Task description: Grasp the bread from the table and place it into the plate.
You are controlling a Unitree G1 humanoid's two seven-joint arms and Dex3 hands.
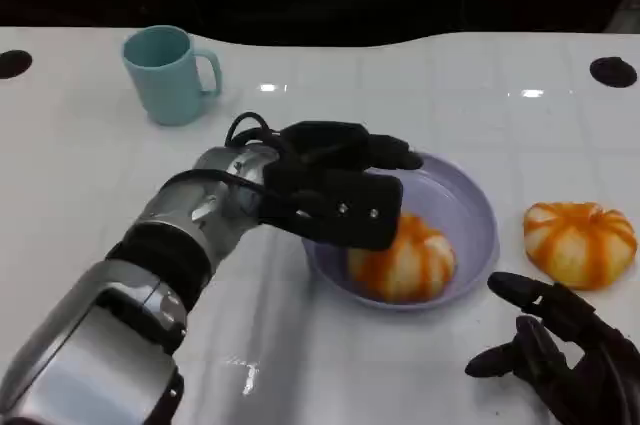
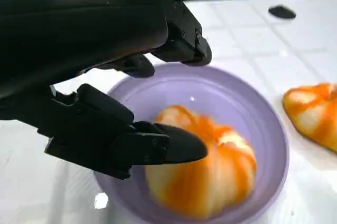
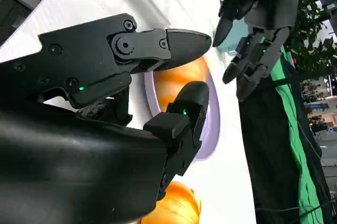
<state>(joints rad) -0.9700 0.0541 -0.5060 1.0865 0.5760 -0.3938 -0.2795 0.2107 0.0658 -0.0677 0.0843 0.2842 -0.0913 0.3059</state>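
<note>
- Nearest the head camera is the silver left forearm (image 1: pixel 150 255), coming in from the lower left and reaching across the white table (image 1: pixel 90 175) toward the middle.
- At its end, the left hand (image 1: pixel 340 190) hangs over the far-left rim of the lavender plate (image 1: pixel 478 215); its fingers are spread apart and hold nothing.
- Bread (image 1: pixel 405 257), orange-striped and round, sits inside the plate against its front wall, partly covered in the head view by the left hand.
- From the left wrist view the same bread (image 2: pixel 205 171) lies in the plate (image 2: pixel 263 124) just past a fingertip (image 2: pixel 179 147); whether that tip touches the bread I cannot tell.
- Another orange-striped bread (image 1: pixel 580 242) rests on the table just to the right of the plate, apart from its rim.
- Low at the right corner, the right hand (image 1: pixel 570 350) sits near the table edge, in front of that second bread; its fingers are apart and empty.
- Seen from the right wrist view, the right hand's fingers (image 3: pixel 174 45) frame the plate edge (image 3: pixel 213 129), with the left hand (image 3: pixel 258 29) hanging beyond it.
- Further back on the left stands a teal mug (image 1: pixel 170 75), upright, handle to the right, well apart from the plate.
- Two dark round marks lie on the table, one at the far left edge (image 1: pixel 12 63) and one at the far right (image 1: pixel 612 71).
</note>
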